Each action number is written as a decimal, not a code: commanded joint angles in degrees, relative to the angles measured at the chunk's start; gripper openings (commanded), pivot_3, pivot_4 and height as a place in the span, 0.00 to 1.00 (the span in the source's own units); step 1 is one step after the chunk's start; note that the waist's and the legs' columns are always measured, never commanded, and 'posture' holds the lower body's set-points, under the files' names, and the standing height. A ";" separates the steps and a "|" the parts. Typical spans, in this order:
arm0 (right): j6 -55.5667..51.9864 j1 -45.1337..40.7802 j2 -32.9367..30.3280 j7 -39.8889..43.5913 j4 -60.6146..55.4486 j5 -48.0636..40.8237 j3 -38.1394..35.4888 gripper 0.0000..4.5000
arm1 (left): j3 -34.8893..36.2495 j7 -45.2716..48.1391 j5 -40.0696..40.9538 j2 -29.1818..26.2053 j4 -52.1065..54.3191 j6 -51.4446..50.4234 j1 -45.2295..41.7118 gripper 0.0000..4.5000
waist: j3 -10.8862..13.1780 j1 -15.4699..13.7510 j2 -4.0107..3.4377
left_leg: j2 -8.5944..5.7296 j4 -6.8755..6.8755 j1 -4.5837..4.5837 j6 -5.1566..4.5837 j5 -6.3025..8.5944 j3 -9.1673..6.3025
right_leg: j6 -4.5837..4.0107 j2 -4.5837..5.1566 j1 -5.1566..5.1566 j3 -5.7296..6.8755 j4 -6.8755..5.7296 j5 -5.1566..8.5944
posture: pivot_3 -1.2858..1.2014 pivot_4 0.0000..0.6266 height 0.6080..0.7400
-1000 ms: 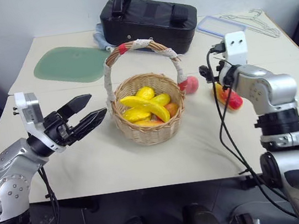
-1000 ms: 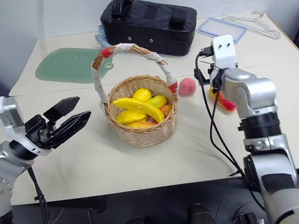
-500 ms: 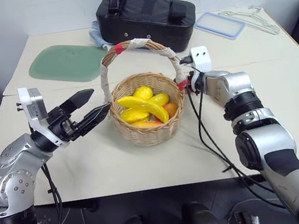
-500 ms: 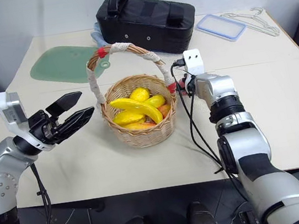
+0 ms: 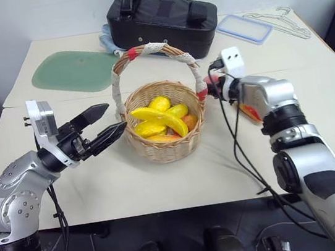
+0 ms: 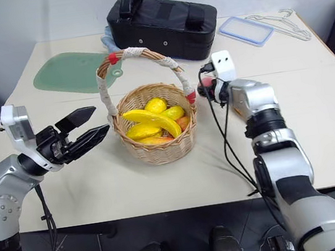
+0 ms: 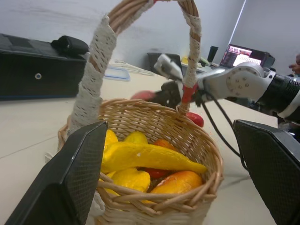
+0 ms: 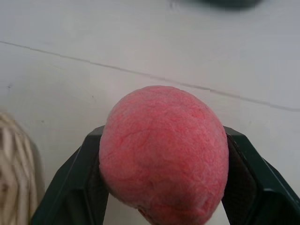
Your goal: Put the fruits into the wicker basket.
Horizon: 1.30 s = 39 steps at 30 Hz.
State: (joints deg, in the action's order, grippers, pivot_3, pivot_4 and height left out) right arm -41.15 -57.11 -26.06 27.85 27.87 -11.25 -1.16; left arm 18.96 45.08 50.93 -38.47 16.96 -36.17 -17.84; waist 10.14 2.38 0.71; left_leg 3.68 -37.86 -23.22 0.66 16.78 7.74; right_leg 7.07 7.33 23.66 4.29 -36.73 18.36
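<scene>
Right end effector (image 8: 164, 187) around peach (image 8: 164, 154) beside wicker basket (image 5: 167, 147).

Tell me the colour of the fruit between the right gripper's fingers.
Pink-red: the peach sits between the right gripper fingers, clearest in the right wrist view.

The wicker basket (image 5: 166, 139) is seen upright near the middle of the desk (image 5: 163, 182), round and tan, with a tall arched handle (image 5: 152, 51) wrapped in white tape with red bits. It is filled with yellow bananas (image 5: 160, 119) and lemons (image 5: 162, 104), and an orange-red fruit (image 5: 190, 122) lies against its right inner wall. The pink-red peach (image 8: 164, 152), round and fuzzy, is clamped between the two fingers of the right tool (image 8: 164, 197), just beside the handle's right foot. The yellow-to-red mango (image 5: 250, 112) is partly hidden behind the right arm, on the desk right of the basket.
</scene>
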 commanded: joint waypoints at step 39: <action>5.32 41.28 -5.65 15.77 -68.28 -23.52 -6.98 1.00 | -1.76 13.29 -1.93 -5.07 -3.05 0.72 4.19 1.00 | 0.00 -1.20 0.14 | 0.10 -0.14 0.05 -0.27 0.27 0.41 | -0.15 0.07 -0.01 0.25 0.41 -0.23 | 0.52 0.24 1.00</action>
State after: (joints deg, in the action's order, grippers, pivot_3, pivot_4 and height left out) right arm -39.31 -19.53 -30.16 39.69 -35.09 -32.00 -3.87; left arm 16.86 57.33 49.08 -43.48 12.89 -36.65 -13.27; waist 10.14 1.18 0.85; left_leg 3.78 -38.00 -23.18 0.40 17.06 8.15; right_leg 6.92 7.40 23.66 4.53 -36.29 18.13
